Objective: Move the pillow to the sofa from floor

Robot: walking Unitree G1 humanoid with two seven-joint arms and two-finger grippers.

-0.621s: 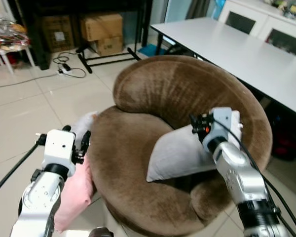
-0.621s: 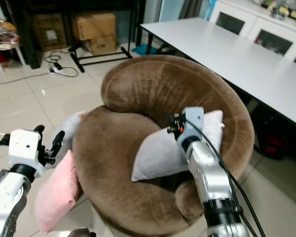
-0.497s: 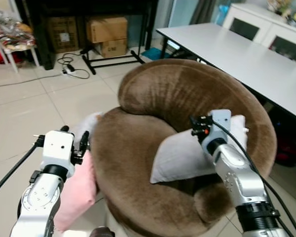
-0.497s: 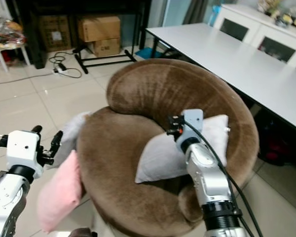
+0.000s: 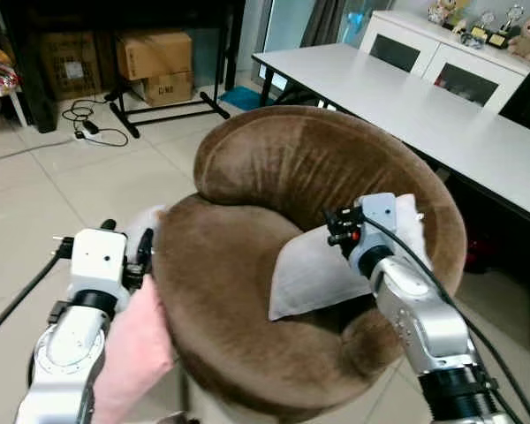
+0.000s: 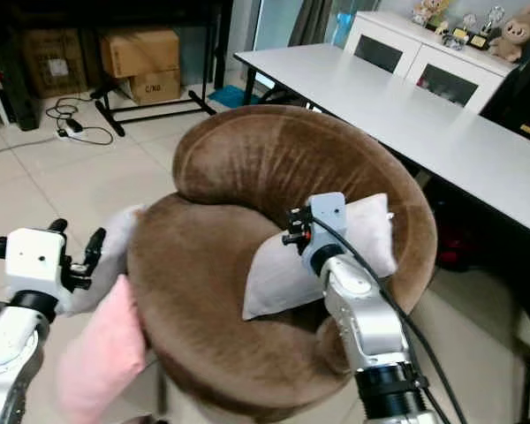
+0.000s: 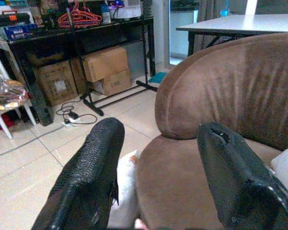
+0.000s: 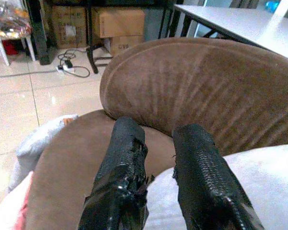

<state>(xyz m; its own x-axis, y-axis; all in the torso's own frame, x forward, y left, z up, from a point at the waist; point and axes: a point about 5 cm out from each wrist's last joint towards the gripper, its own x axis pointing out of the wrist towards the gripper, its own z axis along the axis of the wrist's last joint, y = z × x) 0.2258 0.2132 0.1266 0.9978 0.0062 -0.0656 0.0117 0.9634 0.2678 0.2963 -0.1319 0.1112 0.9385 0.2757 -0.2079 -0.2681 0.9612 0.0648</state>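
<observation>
Here the grey pillow (image 5: 322,269) lies on the brown sofa (image 5: 247,291); right claw (image 8: 156,191) hovers above it, narrowly spread, empty; left claw (image 7: 158,187) is spread wide beside the pink pillow (image 5: 132,353).

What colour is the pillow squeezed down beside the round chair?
Pink; the pillow beside the brown chair shows best in the right eye view.

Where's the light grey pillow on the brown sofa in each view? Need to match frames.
Left eye view: light grey pillow, right-centre, on the seat.
Right eye view: centre.
Left wrist view: sliver at the right edge.
Right wrist view: lower right.
Shared landmark: round brown sofa backrest.
</observation>
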